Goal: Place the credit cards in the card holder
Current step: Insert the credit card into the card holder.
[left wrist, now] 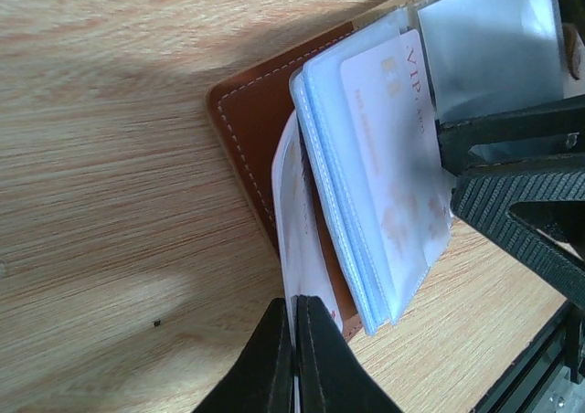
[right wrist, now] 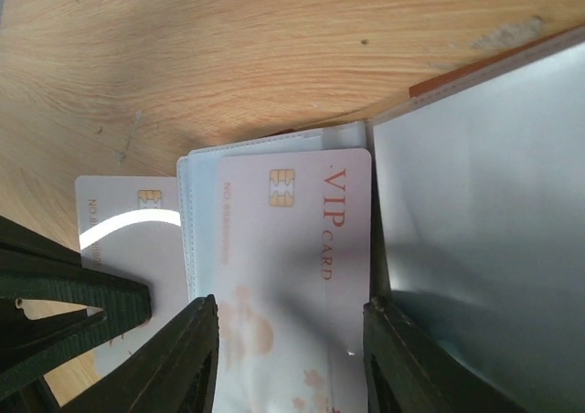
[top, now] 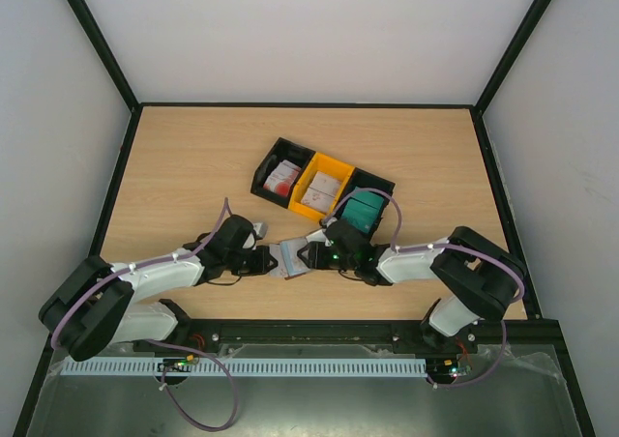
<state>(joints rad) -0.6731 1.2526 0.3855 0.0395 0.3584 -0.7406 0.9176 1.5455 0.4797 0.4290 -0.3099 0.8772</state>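
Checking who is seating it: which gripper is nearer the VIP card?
Right. The right gripper has its fingers on either side of the VIP card in the card holder; the left gripper, beside it, is shut on another white card.

I am looking down on a pale wood-grain desk that is sitting between plain white walls edged by black frame bars, with soft light casting blurred shadows across the wood.

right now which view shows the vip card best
Right wrist: the VIP card fills the frame, chip and lettering readable. Left wrist shows it slanted inside the card holder; from the top it's too small to pick out.
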